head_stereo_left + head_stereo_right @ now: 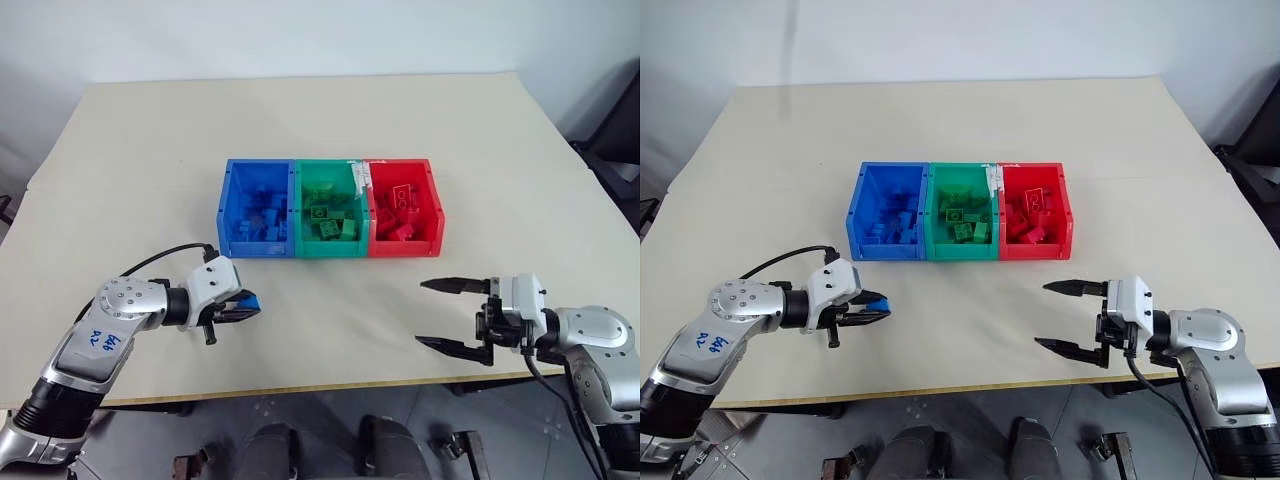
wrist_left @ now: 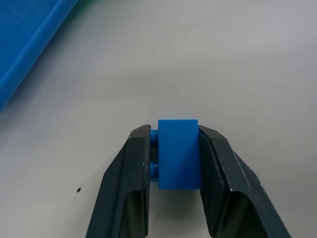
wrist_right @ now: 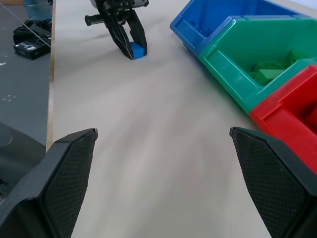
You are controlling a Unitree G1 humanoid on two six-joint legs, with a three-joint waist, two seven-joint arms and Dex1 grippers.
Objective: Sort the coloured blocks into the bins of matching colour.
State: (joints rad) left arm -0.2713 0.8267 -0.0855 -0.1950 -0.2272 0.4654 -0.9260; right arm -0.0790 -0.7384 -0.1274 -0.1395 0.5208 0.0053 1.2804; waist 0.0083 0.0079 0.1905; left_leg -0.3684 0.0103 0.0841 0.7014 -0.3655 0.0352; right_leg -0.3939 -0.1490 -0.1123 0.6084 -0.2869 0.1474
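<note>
Left gripper (image 1: 243, 310) fingers clamped on a blue brick (image 2: 179, 153), down at the beige desk (image 1: 330, 130) surface, in front of the blue bin (image 1: 258, 209) and well short of it. Right gripper (image 1: 447, 316) fingers spread wide, nothing in them, hovering over the desk's near edge. Blue, green (image 1: 331, 208) and red (image 1: 403, 206) bins all hold matching bricks.

bins (image 1: 329, 210) mid-table (image 1: 140, 150), sorted blocks (image 1: 330, 218) inside, seemingly

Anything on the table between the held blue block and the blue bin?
Nothing: bare tabletop separates the blue block from the blue bin in the left eye view.
</note>
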